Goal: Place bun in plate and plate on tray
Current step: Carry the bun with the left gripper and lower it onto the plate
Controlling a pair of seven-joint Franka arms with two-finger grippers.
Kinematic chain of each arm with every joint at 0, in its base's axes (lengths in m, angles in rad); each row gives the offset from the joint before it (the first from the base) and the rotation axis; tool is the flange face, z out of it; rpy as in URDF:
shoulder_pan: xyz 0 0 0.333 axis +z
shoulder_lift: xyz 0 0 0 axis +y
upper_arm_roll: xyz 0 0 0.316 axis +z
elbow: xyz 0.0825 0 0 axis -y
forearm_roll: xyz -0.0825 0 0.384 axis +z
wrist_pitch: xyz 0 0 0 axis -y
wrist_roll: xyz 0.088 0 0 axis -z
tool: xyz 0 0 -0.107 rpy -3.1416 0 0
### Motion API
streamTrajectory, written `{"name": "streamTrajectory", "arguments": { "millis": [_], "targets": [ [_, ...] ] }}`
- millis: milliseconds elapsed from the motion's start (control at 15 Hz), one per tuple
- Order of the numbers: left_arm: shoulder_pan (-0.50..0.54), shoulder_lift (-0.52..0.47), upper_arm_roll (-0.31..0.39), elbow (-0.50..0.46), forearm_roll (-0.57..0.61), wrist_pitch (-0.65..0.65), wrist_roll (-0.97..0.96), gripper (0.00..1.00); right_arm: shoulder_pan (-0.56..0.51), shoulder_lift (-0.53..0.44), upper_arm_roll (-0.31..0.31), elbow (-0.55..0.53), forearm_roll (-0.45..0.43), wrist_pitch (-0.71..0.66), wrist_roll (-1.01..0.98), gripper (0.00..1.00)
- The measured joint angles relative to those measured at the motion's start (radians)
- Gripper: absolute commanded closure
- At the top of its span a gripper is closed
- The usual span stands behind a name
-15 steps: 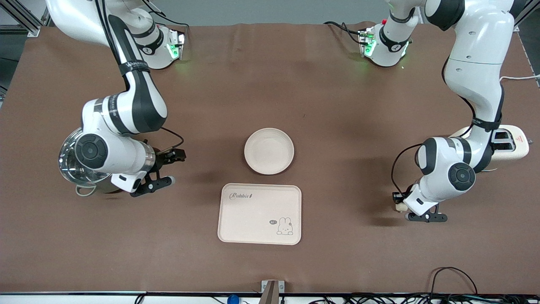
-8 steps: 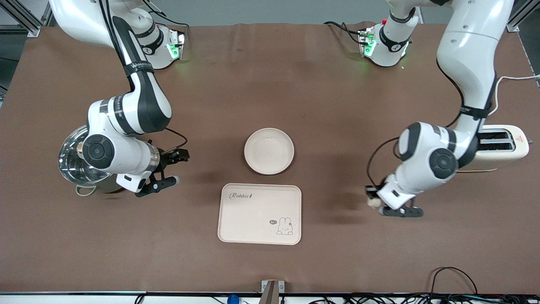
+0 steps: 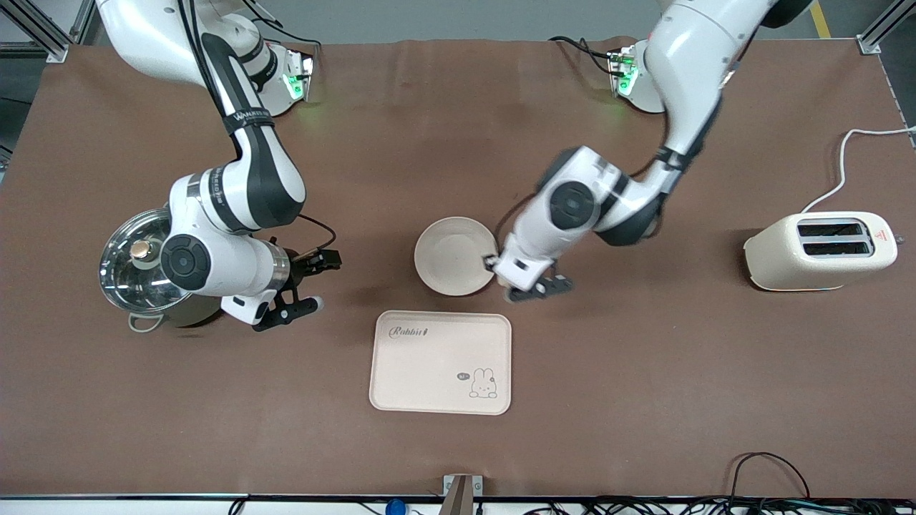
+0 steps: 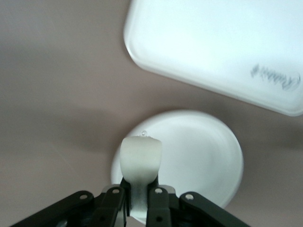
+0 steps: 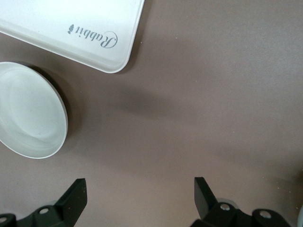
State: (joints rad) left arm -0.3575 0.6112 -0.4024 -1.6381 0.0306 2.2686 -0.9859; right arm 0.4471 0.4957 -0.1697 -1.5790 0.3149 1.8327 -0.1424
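My left gripper (image 3: 515,280) is shut on the bun (image 4: 140,158), a small cream lump, and holds it over the plate's rim toward the left arm's end of the table. The gripper also shows in the left wrist view (image 4: 140,185). The round cream plate (image 3: 456,255) lies at mid-table, and also shows in both wrist views (image 4: 194,156) (image 5: 28,118). The rectangular "Rabbit" tray (image 3: 440,361) lies just nearer the front camera than the plate (image 4: 213,42) (image 5: 71,23). My right gripper (image 3: 315,285) is open and empty over bare cloth between the pot and the plate (image 5: 139,198).
A steel pot with a glass lid (image 3: 139,261) stands toward the right arm's end, partly under the right arm. A cream toaster (image 3: 819,250) with a white cord stands toward the left arm's end. Brown cloth covers the table.
My left arm has swung from beside the toaster to the plate's edge, carrying the bun. My right gripper has drifted a little toward the plate.
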Motion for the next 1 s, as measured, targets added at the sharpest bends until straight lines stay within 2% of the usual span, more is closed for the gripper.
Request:
{"name": "streamTrajectory", "arguments": {
  "millis": [67,133,200,267,467,667,867,1000],
  "targets": [
    [-0.034,0.010,0.002,-0.001,0.000,0.020,-0.072,0.61,0.002,0.005,0.000,0.000,0.001,0.004,0.000,0.00],
    [-0.061,0.024,0.003,-0.003,0.000,0.047,-0.129,0.48,0.004,0.012,0.000,0.000,0.002,0.012,0.000,0.00],
    [-0.086,0.040,0.006,-0.006,0.002,0.072,-0.172,0.22,0.008,0.020,0.000,0.000,0.003,0.021,0.000,0.00],
    [-0.112,0.058,0.016,-0.007,0.016,0.093,-0.201,0.00,0.013,0.030,0.001,0.000,0.010,0.028,0.000,0.00],
    [-0.162,0.098,0.049,-0.007,0.120,0.125,-0.270,0.00,0.033,0.058,0.001,0.000,0.043,0.055,0.001,0.00],
    [-0.160,0.102,0.056,0.000,0.150,0.127,-0.297,0.00,0.045,0.076,0.001,0.000,0.051,0.070,0.001,0.01],
    [-0.118,0.069,0.063,0.022,0.194,0.098,-0.261,0.00,0.051,0.081,0.001,0.000,0.073,0.071,0.002,0.05],
    [-0.047,0.008,0.065,0.036,0.208,0.028,-0.132,0.00,0.064,0.086,0.001,-0.001,0.098,0.077,0.002,0.06]
  ]
}}
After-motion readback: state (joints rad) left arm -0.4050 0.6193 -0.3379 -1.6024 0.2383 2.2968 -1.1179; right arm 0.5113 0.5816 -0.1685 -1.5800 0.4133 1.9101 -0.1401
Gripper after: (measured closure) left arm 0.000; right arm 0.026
